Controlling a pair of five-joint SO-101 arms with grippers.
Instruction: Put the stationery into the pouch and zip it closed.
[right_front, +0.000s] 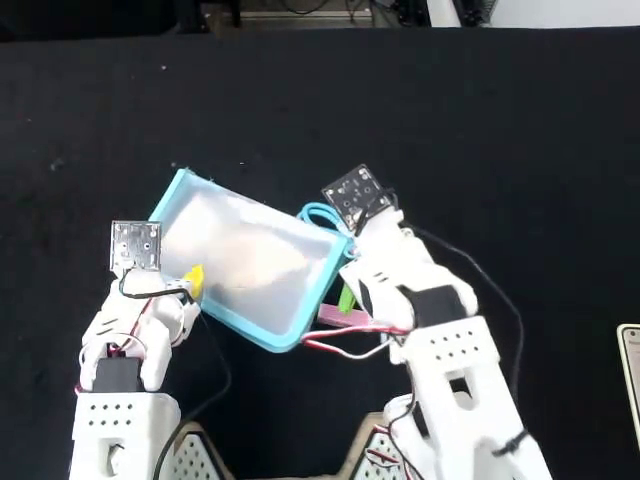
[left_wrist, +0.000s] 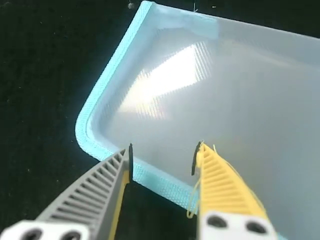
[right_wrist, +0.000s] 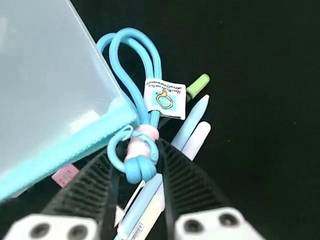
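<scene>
A translucent pouch (right_front: 250, 260) with pale blue edging lies tilted at the table's middle. My left gripper (left_wrist: 164, 150) stands open over the pouch's near left edge (left_wrist: 100, 145), its grey and yellow fingers (right_front: 193, 280) straddling that rim. My right gripper (right_wrist: 137, 150) is shut on the knot of the blue zip cord (right_wrist: 136, 167) at the pouch's right corner (right_front: 335, 245). The cord's loop (right_wrist: 131, 55) carries a white tag (right_wrist: 165, 98). Outside the pouch, under the right gripper, lie a green pen (right_wrist: 198, 84), a pale blue pen (right_wrist: 192, 122), a white pen (right_wrist: 199, 137) and a pink item (right_front: 340, 317).
A white object (right_front: 630, 370) sits at the table's right edge. The arms' bases and their cables (right_front: 345, 350) crowd the front middle. Black tabletop (right_front: 320, 110) stretches behind the pouch.
</scene>
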